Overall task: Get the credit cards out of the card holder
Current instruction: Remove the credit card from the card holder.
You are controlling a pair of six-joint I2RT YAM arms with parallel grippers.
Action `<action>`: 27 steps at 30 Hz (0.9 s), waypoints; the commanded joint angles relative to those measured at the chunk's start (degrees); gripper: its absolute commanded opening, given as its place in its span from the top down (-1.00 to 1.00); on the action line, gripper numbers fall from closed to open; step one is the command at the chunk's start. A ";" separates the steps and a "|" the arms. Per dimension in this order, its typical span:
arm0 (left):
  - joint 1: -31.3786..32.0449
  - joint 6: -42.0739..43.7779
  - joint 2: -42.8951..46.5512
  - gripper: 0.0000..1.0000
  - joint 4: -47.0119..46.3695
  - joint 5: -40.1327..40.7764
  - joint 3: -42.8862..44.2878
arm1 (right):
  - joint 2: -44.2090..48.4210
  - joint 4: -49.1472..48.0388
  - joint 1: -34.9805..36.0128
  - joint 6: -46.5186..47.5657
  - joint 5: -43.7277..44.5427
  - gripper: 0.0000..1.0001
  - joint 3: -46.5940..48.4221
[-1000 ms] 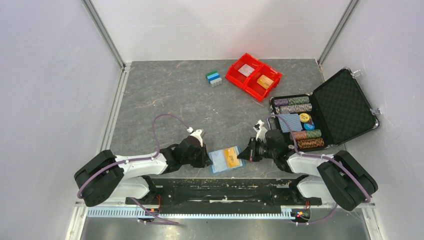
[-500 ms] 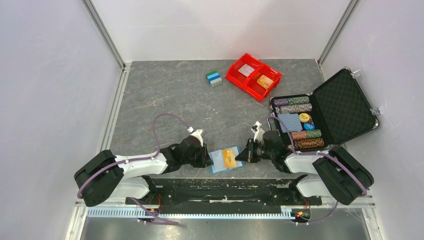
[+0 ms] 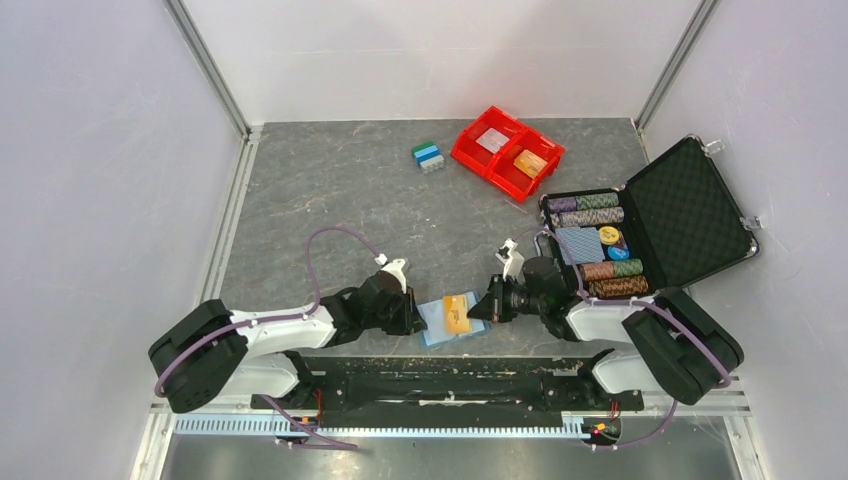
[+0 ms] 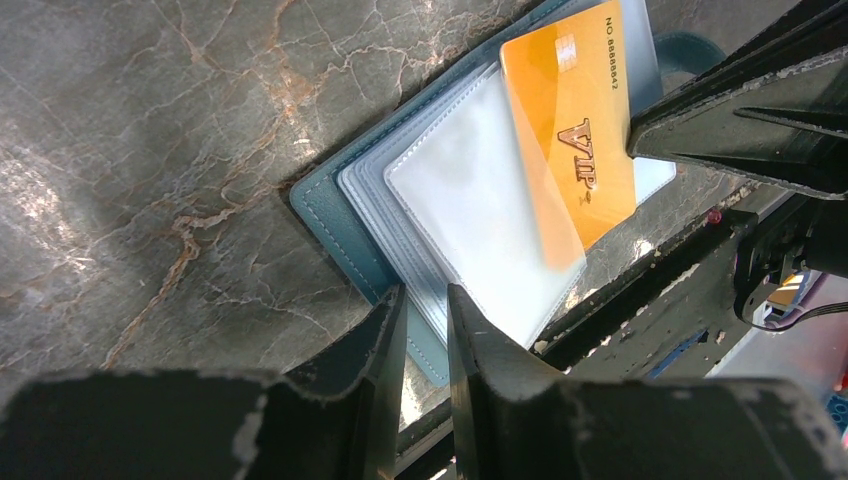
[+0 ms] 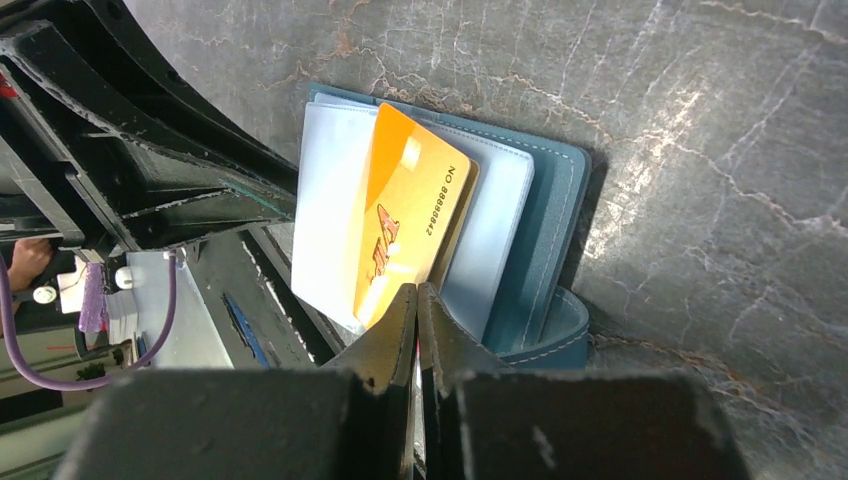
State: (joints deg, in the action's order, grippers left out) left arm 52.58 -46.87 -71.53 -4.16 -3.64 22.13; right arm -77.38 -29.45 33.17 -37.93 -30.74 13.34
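Grey stone-look table (image 3: pixel 330 200), and both arms lie low along its 6 o'clock edge: left arm (image 3: pixel 270 330) stretched in from 8, right arm (image 3: pixel 620 320) from 4. Out at 3 o'clock the black case (image 3: pixel 690 210) stands open, with poker chips (image 3: pixel 600 210) racked inside. Up at 1 o'clock sits the red bin (image 3: pixel 463 150), well apart from the action.

Now the centre of things. The card holder (image 3: pixel 437 320) lies spread open at 6 o'clock, right by the near edge, squarely between the two grippers. The orange credit card (image 4: pixel 575 120) lies on it at a slant, one end tucked under a clear sleeve, the other end bare and poking past it.

The left gripper (image 3: pixel 412 316) is at the holder's 9 o'clock. Its fingers (image 4: pixel 385 340) stand a slit apart, and the holder's edge runs straight into that slit. Gripping it or only straddling it, I can't tell.

The right gripper (image 3: pixel 476 310) sits at the holder's 3 o'clock, fingers (image 5: pixel 385 340) pressed tight together, tips right up against the card's bare end. Whether that end is nipped between them, I can't say.
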 commanded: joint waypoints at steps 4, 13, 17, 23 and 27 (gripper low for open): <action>0.16 0.64 -0.98 0.42 2.32 0.74 0.55 | -1.87 -1.59 0.32 2.25 -1.52 1.00 2.55; 0.18 0.55 -0.74 0.41 2.62 0.78 0.55 | 0.24 -3.09 0.24 1.26 -0.65 1.00 1.95; 0.16 0.54 0.36 0.41 3.53 1.15 0.49 | 4.02 0.06 0.07 2.01 3.41 1.00 1.44; 0.16 0.55 2.61 0.35 6.24 1.62 1.14 | 7.36 2.90 -1.31 2.94 4.99 1.00 1.26; 0.16 -0.27 4.49 0.21 7.41 2.07 1.21 | 7.38 3.87 -2.02 3.06 4.27 1.00 1.57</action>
State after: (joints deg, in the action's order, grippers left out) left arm 52.58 -46.87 -68.99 -0.51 -3.16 22.17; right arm -70.76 -26.72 31.86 -36.10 -26.98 14.02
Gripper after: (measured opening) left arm 0.364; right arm 0.004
